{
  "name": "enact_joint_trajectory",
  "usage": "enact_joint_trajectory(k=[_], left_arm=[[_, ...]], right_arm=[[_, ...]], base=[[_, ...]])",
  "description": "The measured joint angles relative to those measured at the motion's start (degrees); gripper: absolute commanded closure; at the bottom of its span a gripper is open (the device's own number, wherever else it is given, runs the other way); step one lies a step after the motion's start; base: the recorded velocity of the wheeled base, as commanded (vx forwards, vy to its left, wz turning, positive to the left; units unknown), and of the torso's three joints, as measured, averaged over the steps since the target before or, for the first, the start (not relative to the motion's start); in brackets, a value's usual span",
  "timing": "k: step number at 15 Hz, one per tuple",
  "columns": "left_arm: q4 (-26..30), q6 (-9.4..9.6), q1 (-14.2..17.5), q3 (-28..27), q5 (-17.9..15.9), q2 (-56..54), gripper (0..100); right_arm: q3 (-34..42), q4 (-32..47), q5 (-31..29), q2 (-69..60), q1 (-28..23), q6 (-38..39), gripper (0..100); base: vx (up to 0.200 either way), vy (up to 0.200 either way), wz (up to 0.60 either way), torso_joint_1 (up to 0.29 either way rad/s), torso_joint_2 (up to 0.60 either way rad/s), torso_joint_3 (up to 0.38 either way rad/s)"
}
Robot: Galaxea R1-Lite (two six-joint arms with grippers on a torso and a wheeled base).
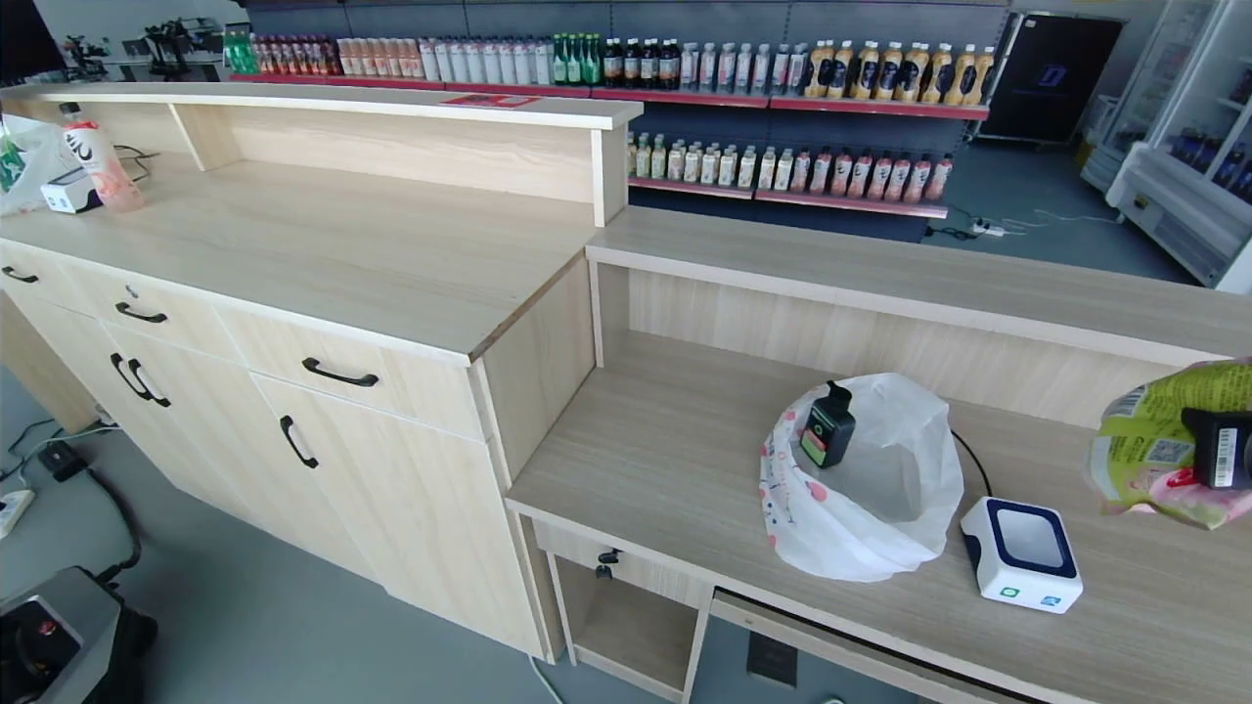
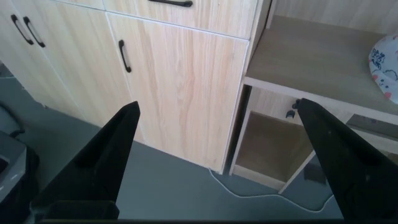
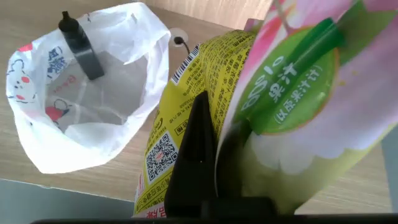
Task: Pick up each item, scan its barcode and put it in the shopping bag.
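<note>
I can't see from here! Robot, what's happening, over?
Right gripper shut on snack bag above counter. Left gripper open, empty. Shopping bag open, bottle inside.

Shop: drink-stocked shelves (image 1: 861, 106), checkout counter (image 1: 675, 440), barcode scanner (image 1: 1022, 552).

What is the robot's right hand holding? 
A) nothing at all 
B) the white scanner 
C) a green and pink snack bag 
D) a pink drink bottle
C: the right gripper has its jaws shut on the green and pink snack bag, held up over the counter, while the white scanner sits on the counter untouched.
</note>
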Motion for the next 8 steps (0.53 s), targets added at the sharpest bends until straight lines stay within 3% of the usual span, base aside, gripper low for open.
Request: enact_joint_trajectory(k=[4,8], left_arm=[[0.0,0.00,0.1,0.0,0.0,0.0,0],[0.0,0.00,0.0,0.0,0.0,0.0,0]], right_arm=[[-1.1,0.1,2.5,7.6,2.2,17.7,100],[-1.6,-3.5,2.8,16.0,3.2,19.5,100]], base=[[0.000,0.000,0.00,0.000,0.00,0.000],[0.000,0.000,0.00,0.000,0.00,0.000]])
